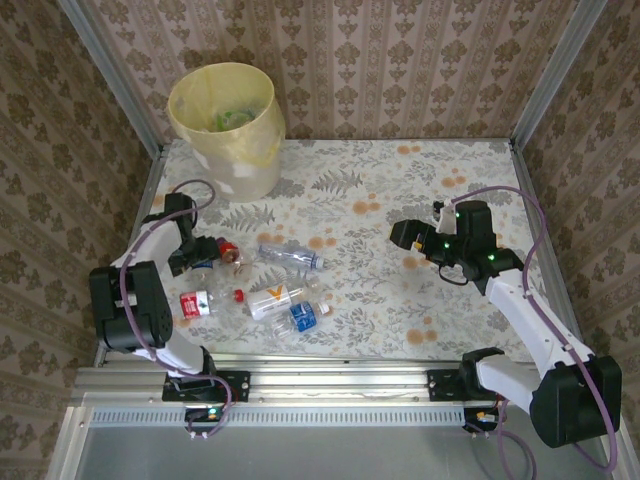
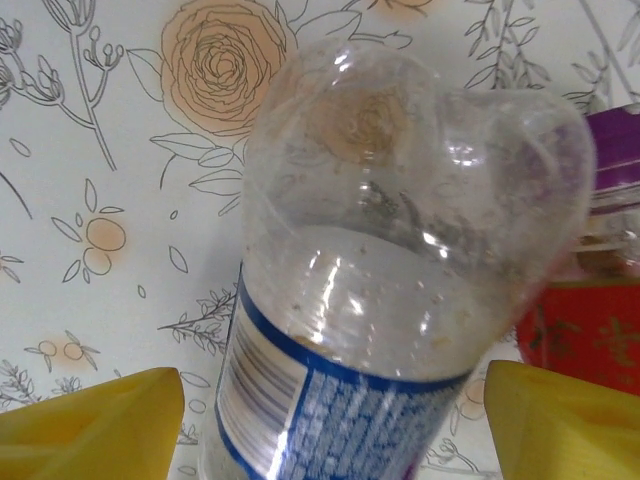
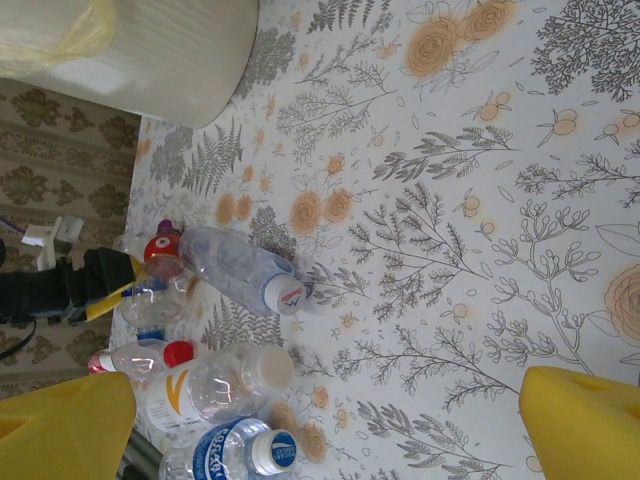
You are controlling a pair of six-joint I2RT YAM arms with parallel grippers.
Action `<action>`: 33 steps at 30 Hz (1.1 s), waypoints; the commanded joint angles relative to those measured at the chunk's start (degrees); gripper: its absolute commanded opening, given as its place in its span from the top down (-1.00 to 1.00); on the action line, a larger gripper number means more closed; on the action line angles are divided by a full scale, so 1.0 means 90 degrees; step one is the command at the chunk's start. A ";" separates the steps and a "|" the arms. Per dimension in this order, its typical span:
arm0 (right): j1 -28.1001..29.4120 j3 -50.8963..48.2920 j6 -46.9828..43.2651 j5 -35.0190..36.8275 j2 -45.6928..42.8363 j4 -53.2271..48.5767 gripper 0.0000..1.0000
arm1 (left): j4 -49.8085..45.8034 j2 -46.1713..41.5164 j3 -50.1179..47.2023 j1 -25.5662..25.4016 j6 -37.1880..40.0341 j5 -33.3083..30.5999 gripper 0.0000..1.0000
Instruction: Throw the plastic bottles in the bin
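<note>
Left gripper [image 2: 335,405], jaws apart, straddles a blue-labelled bottle [image 2: 400,250]; right gripper [image 3: 330,400] gapes empty. We judge the task unfinished: something green [image 1: 232,120] in the bin [image 1: 245,170], several bottles [image 1: 275,300] beside the left jaws

The bin [image 1: 240,165], a tall round pale-yellow bucket lined with a yellowish bag, stands upright at the far left corner of the desk [image 1: 400,200], with something green inside. The plastic bottles lie on their sides in a loose cluster at the near left, well apart from the bin. They include a clear bottle [image 1: 288,256] with a white cap, an orange-labelled bottle [image 1: 270,300], and a blue-labelled bottle [image 1: 303,317] just beside it. A red-labelled bottle [image 1: 196,304] lies furthest left. A dusty clear bottle with a blue-and-white label [image 2: 400,300] lies against a second red-labelled one [image 2: 585,330].
</note>
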 commanded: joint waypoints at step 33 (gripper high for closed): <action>-0.0043 -0.0053 -0.0076 -0.0100 -0.0079 0.0057 -1.00 | 0.0523 -0.0824 -0.0229 0.0026 0.0532 0.0395 0.09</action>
